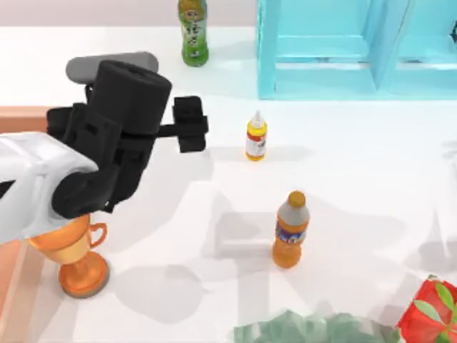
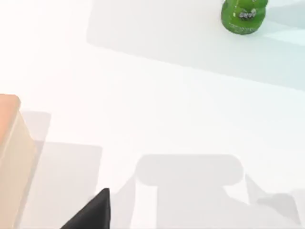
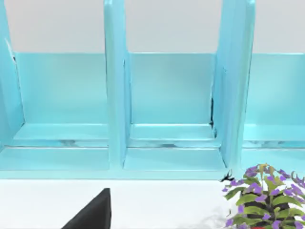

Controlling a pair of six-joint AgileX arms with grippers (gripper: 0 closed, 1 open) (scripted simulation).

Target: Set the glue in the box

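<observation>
Top view showed our left hand point(image 1: 189, 125) raised over the worktop point(image 1: 357, 186) left of the glue point(image 1: 256, 136); we could not tell how far it was open. The glue stood upright mid-worktop, well apart from the box point(image 1: 21, 118) at the left edge.

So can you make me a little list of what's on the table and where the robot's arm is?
glue: small yellow bottle, upright mid-table, untouched
box: orange-brown edge at table's left
left gripper: raised, left of the glue, holding nothing
soda bottle: orange, upright, nearer than the glue
tea bottle: green, at the back
shelf cabinet: light blue, back right
trophy cup: orange, front left
</observation>
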